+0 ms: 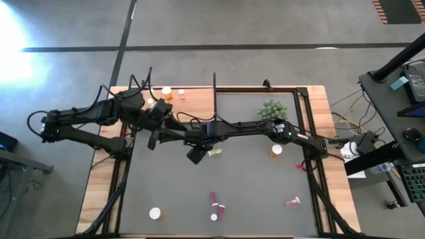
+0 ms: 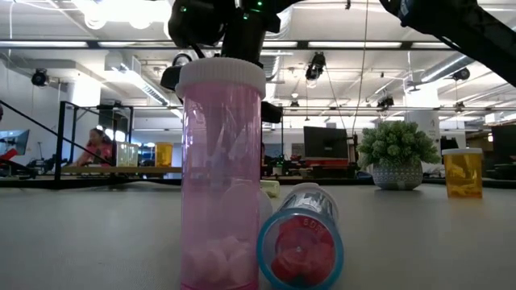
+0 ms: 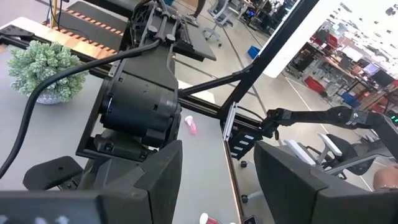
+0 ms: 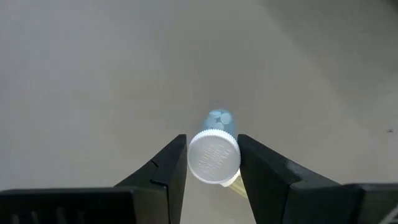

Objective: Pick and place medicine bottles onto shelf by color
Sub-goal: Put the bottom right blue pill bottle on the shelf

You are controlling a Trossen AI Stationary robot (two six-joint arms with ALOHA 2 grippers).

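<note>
grey concrete floor (image 1: 279, 26) crossed by a dark line, desks (image 1: 398, 113) alongside, bright ceiling lights (image 2: 121, 10) overhead.

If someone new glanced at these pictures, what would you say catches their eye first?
Probably the tall pink bottle standing right in front of the low camera, with a second bottle lying on its side against it. Next, the right gripper closed on a white-capped blue bottle near the middle of the grey mat. The left gripper hangs well above and to the left of it, empty.
</note>
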